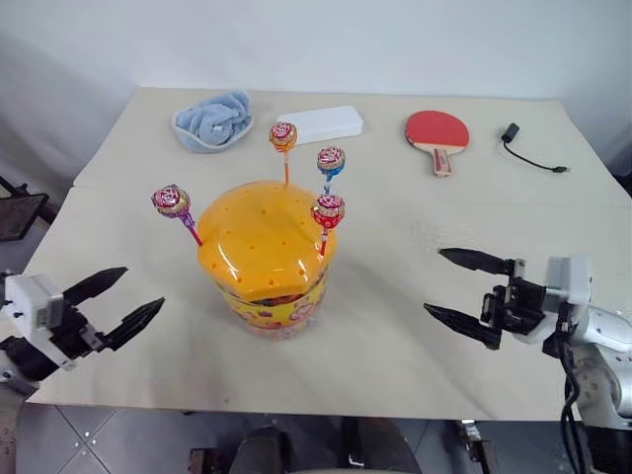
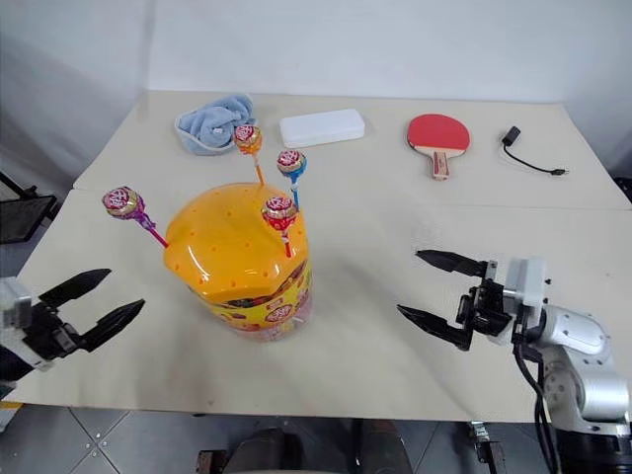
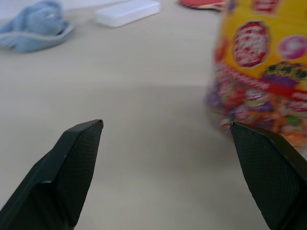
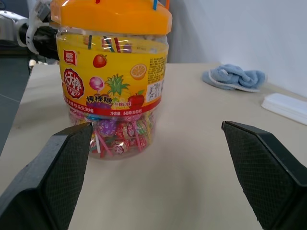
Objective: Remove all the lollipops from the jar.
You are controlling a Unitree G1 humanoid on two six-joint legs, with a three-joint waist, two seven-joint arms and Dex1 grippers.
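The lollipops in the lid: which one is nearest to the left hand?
The pink-stick lollipop. It leans out from the jar toward the left hand, while the other three stand together on the lid's far right part.

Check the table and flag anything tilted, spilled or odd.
Nothing is spilled or damaged. One thing stands out: of the four lollipops stuck in the jar's orange lid, the pink-stick lollipop leans far out over the jar's left edge, while the other three stand nearly upright. The jar itself stands upright.
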